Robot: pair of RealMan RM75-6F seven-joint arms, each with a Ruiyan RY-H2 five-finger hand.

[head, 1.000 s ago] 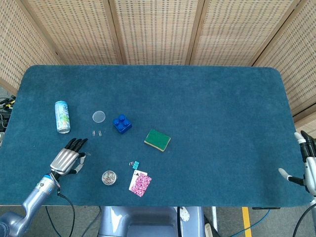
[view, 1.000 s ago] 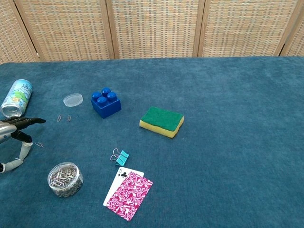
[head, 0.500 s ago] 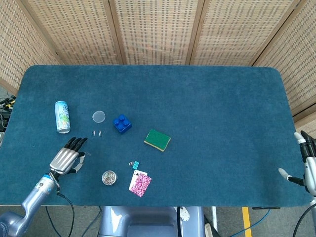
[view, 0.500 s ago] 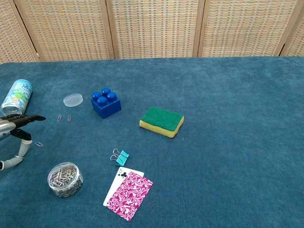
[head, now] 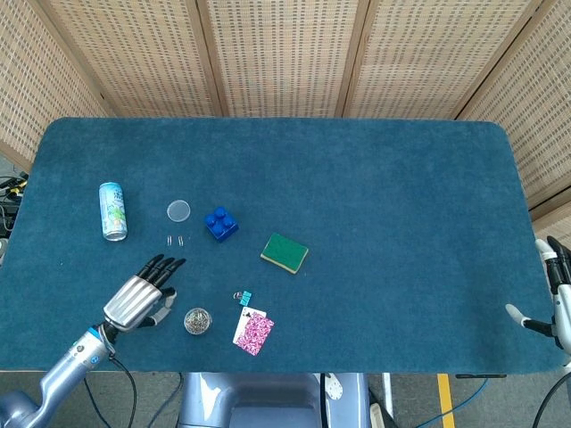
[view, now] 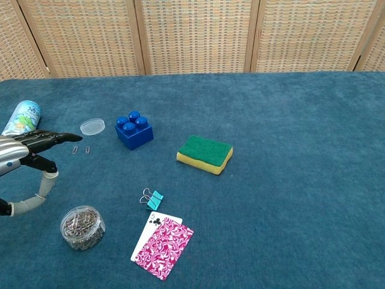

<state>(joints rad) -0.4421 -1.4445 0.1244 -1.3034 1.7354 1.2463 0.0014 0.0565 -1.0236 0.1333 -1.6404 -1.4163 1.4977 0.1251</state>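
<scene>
My left hand (head: pixel 141 298) hovers low over the near left of the blue table (head: pixel 384 196) with fingers stretched forward and thumb hanging down, holding nothing. The chest view shows the same left hand (view: pixel 27 158) at the left edge. Just to its right stands a small clear jar of paper clips (head: pixel 197 320) (view: pixel 82 227). Two loose paper clips (head: pixel 176 240) (view: pixel 80 149) lie ahead of the fingertips. My right hand (head: pixel 555 294) is at the table's far right edge, empty, thumb spread out.
A drinks can (head: pixel 112 210) (view: pixel 20 117) lies at the left beside a clear round lid (head: pixel 178 210) (view: pixel 92 126). A blue brick (head: pixel 220 223) (view: pixel 134 130), a green and yellow sponge (head: pixel 285 253) (view: pixel 204 154), a teal binder clip (head: pixel 244 296) (view: pixel 153 198) and playing cards (head: pixel 254 332) (view: pixel 162 239) lie mid-left.
My left hand has shifted to the right, closer to the paper clip jar, its fingers now reaching further forward. The right hand has barely moved.
</scene>
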